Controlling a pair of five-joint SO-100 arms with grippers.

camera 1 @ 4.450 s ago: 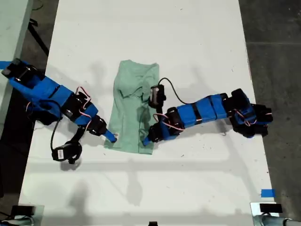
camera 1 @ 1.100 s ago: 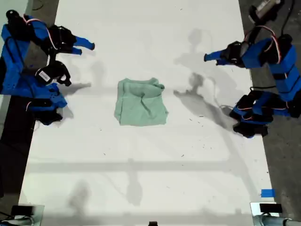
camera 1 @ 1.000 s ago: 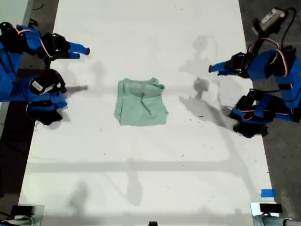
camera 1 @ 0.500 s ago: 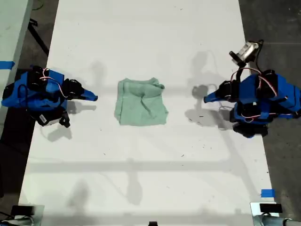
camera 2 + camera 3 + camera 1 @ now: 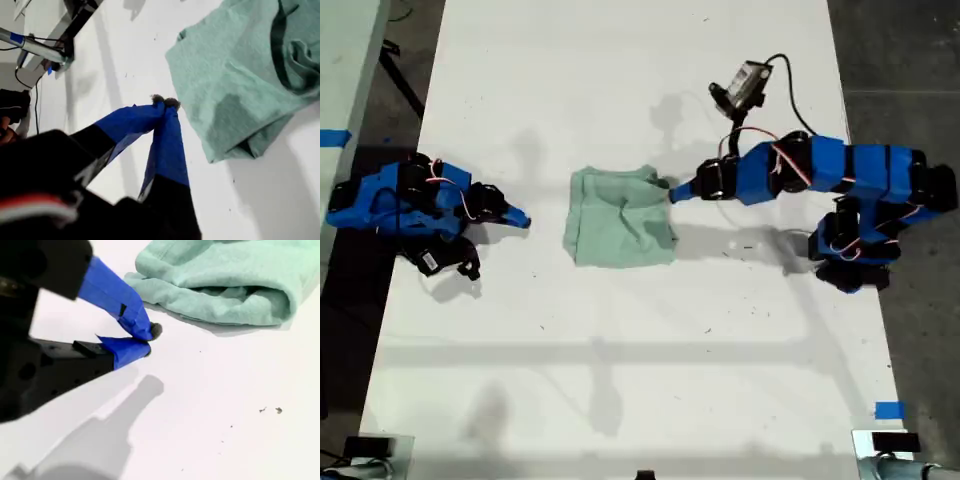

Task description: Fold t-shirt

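Note:
The pale mint-green t-shirt (image 5: 620,220) lies folded into a small, roughly square bundle on the white table, with a rumpled crease near its far corner at the exterior view's right. My first gripper (image 5: 523,220) rests low at the exterior view's left, shut and empty, a short gap from the t-shirt's (image 5: 235,85) edge. The first gripper's tips (image 5: 163,102) meet. My second gripper (image 5: 674,193) reaches in from the exterior view's right. It is shut and empty, with its tips right at the shirt's far corner. In the second wrist view that gripper (image 5: 150,340) sits just off the rolled edge of the t-shirt (image 5: 225,285).
The white table (image 5: 620,380) is long, with dark floor along both sides in the exterior view. A blue tape strip (image 5: 888,410) marks its near corner at the exterior view's right. A second pale table (image 5: 350,50) and a metal bar (image 5: 30,47) stand beyond the first arm.
The long shirt has been folded in half and the first arm has withdrawn to the side. In the last half second the second arm stretched in to the shirt's corner. The first arm barely moved.

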